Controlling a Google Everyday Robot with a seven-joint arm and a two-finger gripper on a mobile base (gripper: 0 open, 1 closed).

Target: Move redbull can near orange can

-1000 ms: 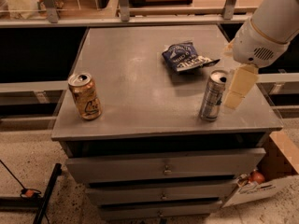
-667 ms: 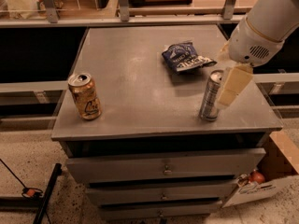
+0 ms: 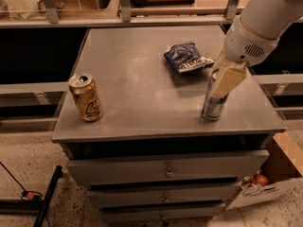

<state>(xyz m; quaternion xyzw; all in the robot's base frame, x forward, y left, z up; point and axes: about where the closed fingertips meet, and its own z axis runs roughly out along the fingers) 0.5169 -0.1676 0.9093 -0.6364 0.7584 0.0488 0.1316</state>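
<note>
The redbull can (image 3: 213, 109) is slim and silver-blue. It stands upright near the right front of the grey cabinet top (image 3: 142, 79). My gripper (image 3: 222, 86) comes down from the upper right on a white arm and covers the can's upper part. The can's base rests on the top. The orange can (image 3: 86, 98) is short and orange-gold with dark script. It stands upright near the left front edge, far to the left of the redbull can.
A dark blue snack bag (image 3: 187, 58) lies behind the redbull can toward the back right. Drawers (image 3: 165, 169) sit below the top. A cardboard box (image 3: 270, 183) stands on the floor at the right. A rail (image 3: 142, 20) runs behind the cabinet.
My gripper has moved left and slightly down, from beside the redbull can's right side to over its upper part. Neither can nor the bag has moved.
</note>
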